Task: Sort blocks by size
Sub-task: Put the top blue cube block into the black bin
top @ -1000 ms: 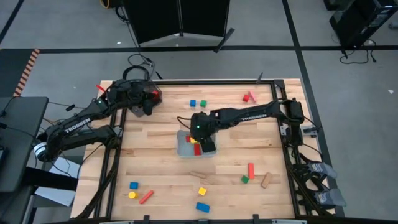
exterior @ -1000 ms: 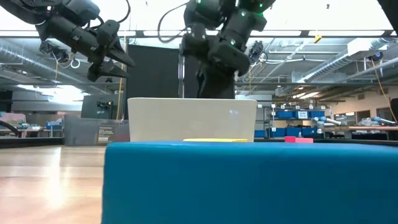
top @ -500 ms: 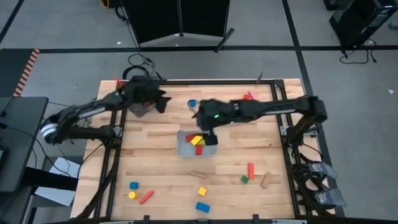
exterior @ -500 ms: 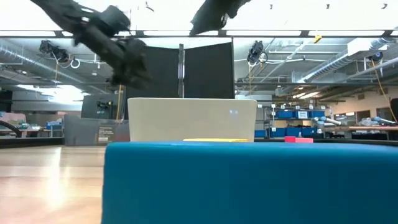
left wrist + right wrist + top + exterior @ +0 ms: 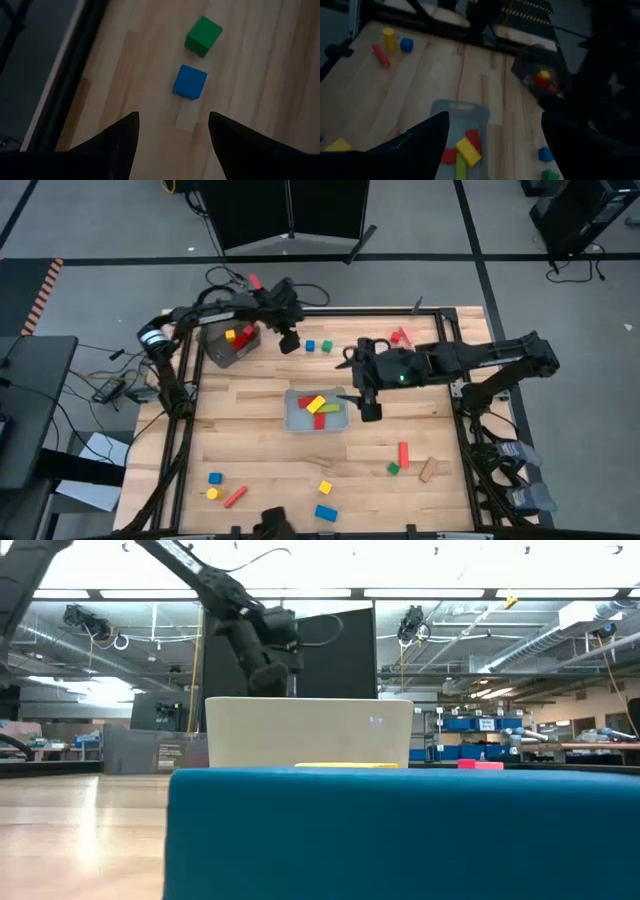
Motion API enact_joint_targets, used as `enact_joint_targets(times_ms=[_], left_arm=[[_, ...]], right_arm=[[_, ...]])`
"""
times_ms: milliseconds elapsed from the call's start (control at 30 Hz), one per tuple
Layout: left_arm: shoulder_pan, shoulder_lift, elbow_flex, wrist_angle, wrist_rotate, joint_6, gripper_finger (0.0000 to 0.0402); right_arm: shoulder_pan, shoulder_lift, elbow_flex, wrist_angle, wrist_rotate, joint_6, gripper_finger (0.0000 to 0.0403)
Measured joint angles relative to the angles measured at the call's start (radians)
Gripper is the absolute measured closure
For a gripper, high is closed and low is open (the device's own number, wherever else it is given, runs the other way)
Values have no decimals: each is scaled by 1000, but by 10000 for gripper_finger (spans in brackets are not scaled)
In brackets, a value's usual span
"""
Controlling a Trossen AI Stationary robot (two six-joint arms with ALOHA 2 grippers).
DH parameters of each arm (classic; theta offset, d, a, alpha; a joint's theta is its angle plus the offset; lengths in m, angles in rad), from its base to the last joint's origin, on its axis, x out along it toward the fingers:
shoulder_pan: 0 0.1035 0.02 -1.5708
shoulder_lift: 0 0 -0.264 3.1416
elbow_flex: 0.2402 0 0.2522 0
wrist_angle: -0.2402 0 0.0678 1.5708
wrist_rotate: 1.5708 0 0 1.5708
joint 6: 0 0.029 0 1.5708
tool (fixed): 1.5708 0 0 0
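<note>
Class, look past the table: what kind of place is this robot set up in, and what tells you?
Probably a lab or workshop in an industrial hall: exposed ceiling ducts, shelves of blue storage bins, and a taped grey floor around the wooden table.

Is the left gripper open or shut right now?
Open. The left gripper shows two dark fingers spread apart with bare table between them, above the blue cube; nothing held.

left gripper (image 5: 291,343) agape, right gripper (image 5: 367,406) agape
</note>
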Motion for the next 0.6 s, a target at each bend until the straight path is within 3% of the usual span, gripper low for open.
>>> enact_joint_targets(times_ms=[233, 600], left_arm=[[-38, 141, 124, -82, 1, 126, 134], [-66, 230, 142, -22, -31, 166, 108]], right_arm=[[51, 9, -4, -37, 64, 35, 75], [54, -29, -100, 28, 78, 33, 76]])
